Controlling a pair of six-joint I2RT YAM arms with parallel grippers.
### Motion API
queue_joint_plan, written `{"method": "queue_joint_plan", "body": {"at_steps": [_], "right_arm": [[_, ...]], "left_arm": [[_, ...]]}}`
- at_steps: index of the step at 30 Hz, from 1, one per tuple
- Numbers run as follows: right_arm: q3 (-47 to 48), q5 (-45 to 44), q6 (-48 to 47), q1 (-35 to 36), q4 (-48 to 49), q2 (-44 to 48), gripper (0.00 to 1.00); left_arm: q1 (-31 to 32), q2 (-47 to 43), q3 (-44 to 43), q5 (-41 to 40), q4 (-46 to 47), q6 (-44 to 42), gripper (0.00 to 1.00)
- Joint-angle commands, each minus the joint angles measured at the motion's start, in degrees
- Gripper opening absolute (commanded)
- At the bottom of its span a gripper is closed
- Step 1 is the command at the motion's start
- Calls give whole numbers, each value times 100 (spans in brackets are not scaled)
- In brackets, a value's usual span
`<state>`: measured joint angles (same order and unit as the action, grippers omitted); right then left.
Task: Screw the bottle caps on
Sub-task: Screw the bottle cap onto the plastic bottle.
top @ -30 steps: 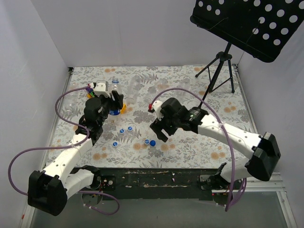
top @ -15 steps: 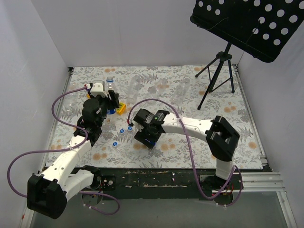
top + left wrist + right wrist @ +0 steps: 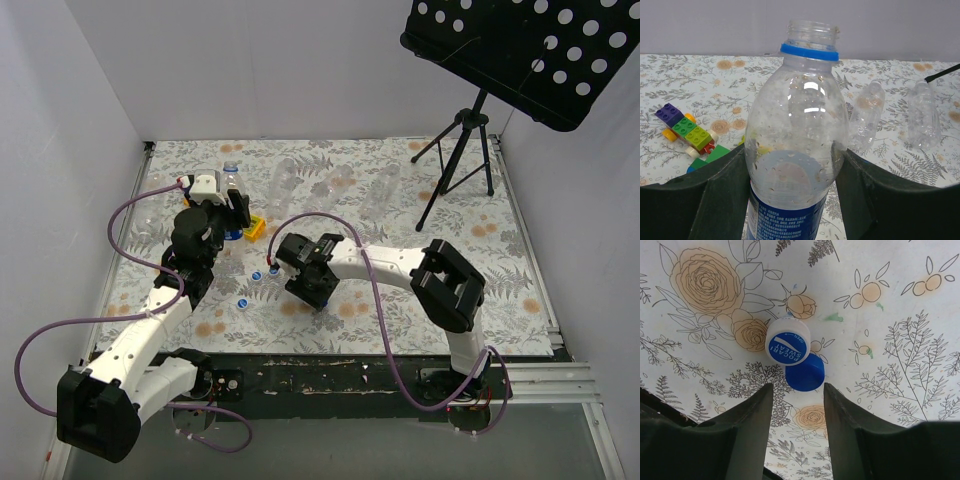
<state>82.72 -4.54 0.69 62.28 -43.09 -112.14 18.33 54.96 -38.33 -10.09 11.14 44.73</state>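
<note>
L gripper [image 3: 792, 165] is clamped on bottle [image 3: 800, 95]. Fingers [image 3: 715, 200] are pressed against both sides of the body, just above the blue-white label. Bottle is held approx upright, mouth uncapped, blue ring seen at the neck. Whether its base is resting on the floral cloth [image 3: 400, 310] can't be told.

In the top view it's located far-left on the cloth. Toy blocks [image 3: 685, 130] are seen just beside it, on the L. 2 more clear bottles [image 3: 866, 117] are seen behind it, to the R, uncapped as far as can be made out.

R gripper [image 3: 796, 389] is pointed down at the cloth, centre-front of table. Jaws are apart and nothing is gripped btwn them. Blue cap [image 3: 805, 372] is positioned just ahead of the fingertips, roughly in line w/ the gap. White-top cap [image 3: 787, 341] w/ printed blue label is touching it on the far-L side. Both are lying flat on the cloth.

3 loose caps [image 3: 257, 275] are seen btwn the two grippers, apart from each other. One is set nearer the front edge.

Tripod stand [image 3: 455, 150] is placed at the far-R corner, well apart from all of the above.
</note>
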Motion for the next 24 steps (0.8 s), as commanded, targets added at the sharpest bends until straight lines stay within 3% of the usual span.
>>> {"method": "queue_joint_plan", "body": {"at_steps": [1, 17, 21, 24], "right_arm": [[245, -47, 37, 12, 20, -98, 49], [306, -162, 28, 56, 46, -247, 47], [271, -162, 28, 56, 64, -151, 30], [140, -205, 2, 47, 82, 59, 24]], "left_arm": [[-40, -143, -158, 15, 47, -87, 44], [-31, -161, -149, 156, 55, -87, 44], [-31, -152, -140, 279, 55, -122, 44], [-22, -170, -149, 542, 64, -157, 44]]}}
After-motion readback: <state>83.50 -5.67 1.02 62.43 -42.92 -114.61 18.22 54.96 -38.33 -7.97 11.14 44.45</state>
